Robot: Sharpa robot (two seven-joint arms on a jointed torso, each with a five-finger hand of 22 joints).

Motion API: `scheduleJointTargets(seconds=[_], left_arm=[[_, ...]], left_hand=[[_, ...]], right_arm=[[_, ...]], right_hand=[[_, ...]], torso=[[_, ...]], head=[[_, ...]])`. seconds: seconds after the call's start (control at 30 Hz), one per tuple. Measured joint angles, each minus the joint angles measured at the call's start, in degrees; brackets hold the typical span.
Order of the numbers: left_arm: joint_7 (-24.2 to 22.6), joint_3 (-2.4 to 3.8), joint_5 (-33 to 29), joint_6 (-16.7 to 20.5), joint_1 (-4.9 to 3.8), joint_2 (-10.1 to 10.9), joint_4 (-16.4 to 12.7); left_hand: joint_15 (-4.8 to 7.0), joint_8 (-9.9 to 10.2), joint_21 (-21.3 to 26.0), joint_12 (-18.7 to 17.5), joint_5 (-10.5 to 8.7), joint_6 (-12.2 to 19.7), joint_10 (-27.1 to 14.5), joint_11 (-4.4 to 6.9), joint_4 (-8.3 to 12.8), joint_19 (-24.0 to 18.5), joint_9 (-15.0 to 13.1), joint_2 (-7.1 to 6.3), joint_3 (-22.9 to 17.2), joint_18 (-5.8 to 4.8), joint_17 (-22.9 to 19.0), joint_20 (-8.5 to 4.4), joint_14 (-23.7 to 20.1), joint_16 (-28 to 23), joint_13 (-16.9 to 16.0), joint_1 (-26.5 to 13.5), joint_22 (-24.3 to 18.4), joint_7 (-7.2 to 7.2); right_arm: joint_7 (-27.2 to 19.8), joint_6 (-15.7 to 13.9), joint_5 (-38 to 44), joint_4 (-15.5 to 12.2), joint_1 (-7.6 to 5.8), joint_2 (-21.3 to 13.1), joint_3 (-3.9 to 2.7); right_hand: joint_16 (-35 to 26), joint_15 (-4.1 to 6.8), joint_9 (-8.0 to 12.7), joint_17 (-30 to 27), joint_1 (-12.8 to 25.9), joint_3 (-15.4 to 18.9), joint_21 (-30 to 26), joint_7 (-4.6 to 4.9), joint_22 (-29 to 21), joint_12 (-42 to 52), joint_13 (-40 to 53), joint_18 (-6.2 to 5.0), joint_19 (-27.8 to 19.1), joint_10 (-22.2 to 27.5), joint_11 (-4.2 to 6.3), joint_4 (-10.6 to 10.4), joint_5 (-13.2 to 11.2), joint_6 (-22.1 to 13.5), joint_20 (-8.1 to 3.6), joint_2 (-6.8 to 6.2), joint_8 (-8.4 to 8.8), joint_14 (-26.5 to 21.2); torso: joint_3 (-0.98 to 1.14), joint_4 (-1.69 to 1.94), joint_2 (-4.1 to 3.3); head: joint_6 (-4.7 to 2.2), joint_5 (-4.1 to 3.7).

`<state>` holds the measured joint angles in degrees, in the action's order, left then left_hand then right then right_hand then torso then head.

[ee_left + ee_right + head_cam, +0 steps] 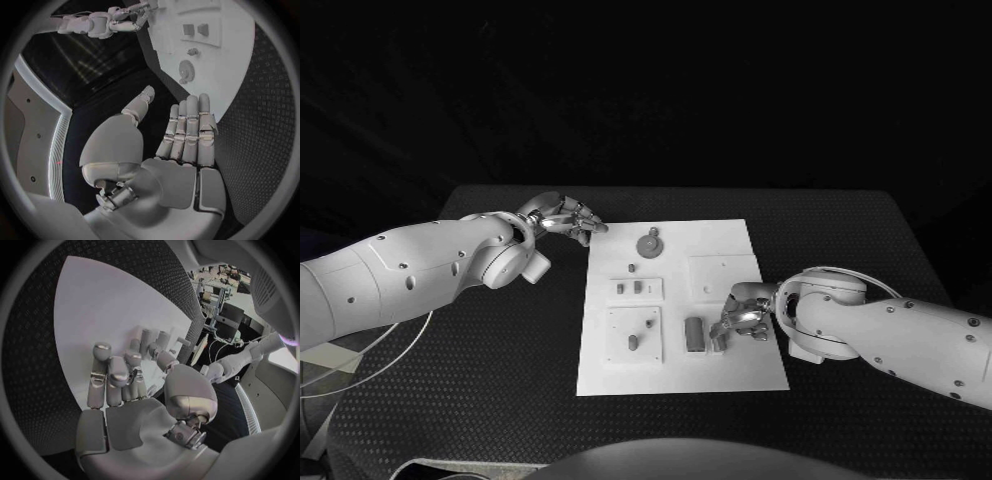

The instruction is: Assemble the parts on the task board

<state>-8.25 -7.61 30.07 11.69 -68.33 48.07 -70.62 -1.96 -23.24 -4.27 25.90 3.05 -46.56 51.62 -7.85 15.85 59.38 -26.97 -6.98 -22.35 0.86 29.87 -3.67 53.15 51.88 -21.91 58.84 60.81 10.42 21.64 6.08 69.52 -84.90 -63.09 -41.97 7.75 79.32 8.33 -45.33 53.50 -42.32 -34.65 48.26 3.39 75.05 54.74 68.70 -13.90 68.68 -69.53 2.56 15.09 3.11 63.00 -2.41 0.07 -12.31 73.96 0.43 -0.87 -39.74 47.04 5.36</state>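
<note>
A: Just beside the right robot hand (740,322), on the task board (733,375), there's an upright dark block (695,334). Is it holding that?

B: I can't tell. The fingers curl down over the board's right-hand part close to the block, and from the right wrist view the fingertips (149,340) sit among some small pale pegs (161,339). Whether anything is pinched there, I couldn't say.

A: And the left robot hand (564,218)?

B: It hovers off the board's far corner, over the dark surface (473,400). In the left wrist view its fingers (190,125) are straight and side by side, thumb apart, with nothing in the palm.

A: What lies nearest it?

B: The round gear-like part (649,243), on the board just past its fingertips. Further towards the right robot hand there's a small plate with two pieces (636,289), then a bigger square plate (633,335) with two dark pieces standing in it, next to that block.
</note>
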Motion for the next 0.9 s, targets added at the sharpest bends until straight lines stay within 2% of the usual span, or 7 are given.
scheduleJointTargets(seconds=[0.47,0.73,0.9], left_arm=[[0.0,0.00,0.0,0.0,0.00,0.0,0.0],[0.0,0.00,0.0,0.0,0.00,0.1,0.0],[0.0,0.00,0.0,0.0,0.00,0.1,0.0]], left_hand=[[0.00,0.0,0.0,0.0,0.00,0.0,0.0,0.00,0.0,0.0,0.0,0.20,0.0,0.00,0.0,0.00,0.0,0.0,0.1,-0.2,0.0,0.00],[0.00,0.0,0.0,0.0,0.00,0.0,0.0,0.00,0.0,0.0,0.0,0.20,0.0,0.00,0.0,0.00,0.0,0.0,0.0,-0.2,0.0,0.00],[0.00,0.0,0.0,0.0,0.00,0.0,0.0,0.00,0.0,0.0,0.0,0.18,0.0,0.00,0.0,0.00,0.0,0.0,0.0,-0.2,0.0,0.00]], right_arm=[[0.1,0.1,0.1,0.1,0.10,0.1,0.04],[0.1,0.1,0.1,0.0,0.13,0.1,0.06],[0.1,0.1,0.1,0.0,0.13,0.1,0.06]], right_hand=[[0.0,0.02,0.0,-0.1,1.3,-0.3,-0.2,-0.01,0.0,0.0,0.0,-0.03,-0.1,0.0,0.00,-0.8,0.0,0.0,0.08,-1.28,-0.01,-0.2],[0.0,0.15,-0.1,-0.1,4.2,-0.3,-0.2,-0.03,0.0,0.0,0.0,-0.05,-0.1,0.0,0.00,-3.7,0.0,0.0,0.08,-2.67,0.00,-0.1],[0.0,0.14,-0.1,-0.1,5.7,-0.5,-0.4,-0.03,0.0,0.0,0.1,-0.06,-0.1,0.0,0.00,-4.6,0.0,0.0,0.08,-3.38,0.00,-0.1]], torso=[[0.00,0.00,-0.01],[-0.02,0.00,-0.03],[-0.02,0.00,-0.03]], head=[[0.13,0.04],[0.16,0.07],[0.19,0.08]])
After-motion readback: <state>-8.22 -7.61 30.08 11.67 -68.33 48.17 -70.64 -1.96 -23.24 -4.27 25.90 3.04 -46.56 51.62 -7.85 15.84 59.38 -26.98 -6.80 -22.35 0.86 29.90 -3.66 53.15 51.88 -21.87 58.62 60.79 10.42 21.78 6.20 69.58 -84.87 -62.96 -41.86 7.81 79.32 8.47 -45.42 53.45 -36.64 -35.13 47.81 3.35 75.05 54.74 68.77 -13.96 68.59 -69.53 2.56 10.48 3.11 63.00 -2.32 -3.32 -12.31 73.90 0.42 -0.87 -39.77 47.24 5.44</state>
